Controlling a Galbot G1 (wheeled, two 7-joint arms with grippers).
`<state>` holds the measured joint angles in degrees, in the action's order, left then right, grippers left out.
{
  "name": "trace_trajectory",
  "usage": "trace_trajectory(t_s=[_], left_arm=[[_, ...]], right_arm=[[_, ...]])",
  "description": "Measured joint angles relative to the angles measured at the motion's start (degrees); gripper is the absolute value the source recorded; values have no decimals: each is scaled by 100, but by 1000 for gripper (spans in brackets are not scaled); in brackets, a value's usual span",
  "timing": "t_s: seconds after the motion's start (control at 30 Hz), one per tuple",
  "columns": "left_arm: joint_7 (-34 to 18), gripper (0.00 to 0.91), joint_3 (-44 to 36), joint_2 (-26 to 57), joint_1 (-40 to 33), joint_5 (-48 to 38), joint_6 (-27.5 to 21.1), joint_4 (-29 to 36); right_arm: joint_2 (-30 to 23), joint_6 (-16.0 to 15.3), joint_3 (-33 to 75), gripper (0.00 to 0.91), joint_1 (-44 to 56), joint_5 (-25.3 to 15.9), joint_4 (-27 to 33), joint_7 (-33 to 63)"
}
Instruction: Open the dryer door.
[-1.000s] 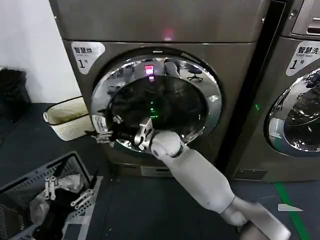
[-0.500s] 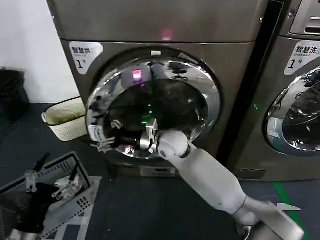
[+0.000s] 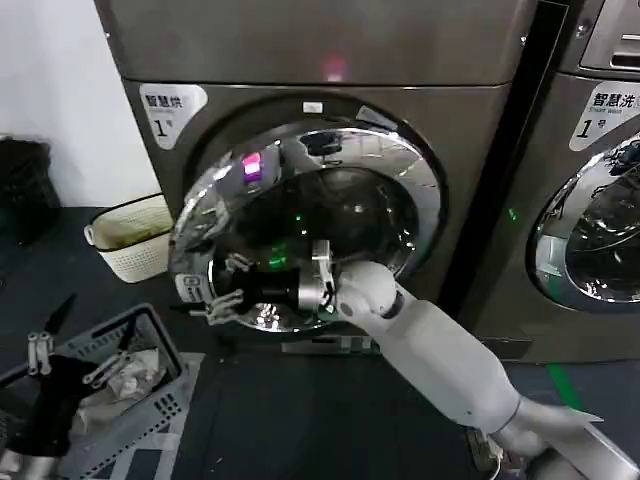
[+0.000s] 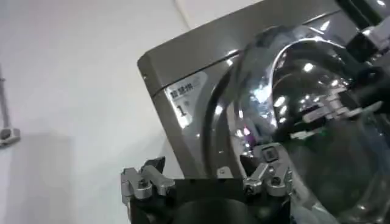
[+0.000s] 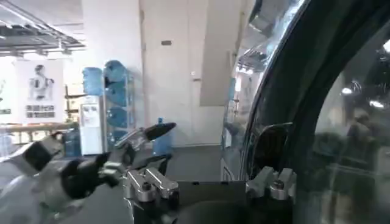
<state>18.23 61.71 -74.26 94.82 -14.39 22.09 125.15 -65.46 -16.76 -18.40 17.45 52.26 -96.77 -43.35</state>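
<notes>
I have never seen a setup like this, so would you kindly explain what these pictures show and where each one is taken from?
This is a two-armed robot facing a dryer in a laundry room. The large picture comes from a camera on its head, looking forward and down. The other two come from cameras on its wrists. The white right arm reaches to the round dryer door, and the right end effector sits at the door's left rim, with the door swung partly out. The left end effector waits low on the left, open, above a grey basket on the dark floor. A cream basket stands by the wall, and a second machine is on the right.
</notes>
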Motion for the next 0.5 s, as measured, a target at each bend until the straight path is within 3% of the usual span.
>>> trace_trajectory(t_s=[0.5], left_arm=[[484,907,-298,622,-475,-584,30,-300]], right_arm=[[665,-273,229,907,317,445,-1048,-252]])
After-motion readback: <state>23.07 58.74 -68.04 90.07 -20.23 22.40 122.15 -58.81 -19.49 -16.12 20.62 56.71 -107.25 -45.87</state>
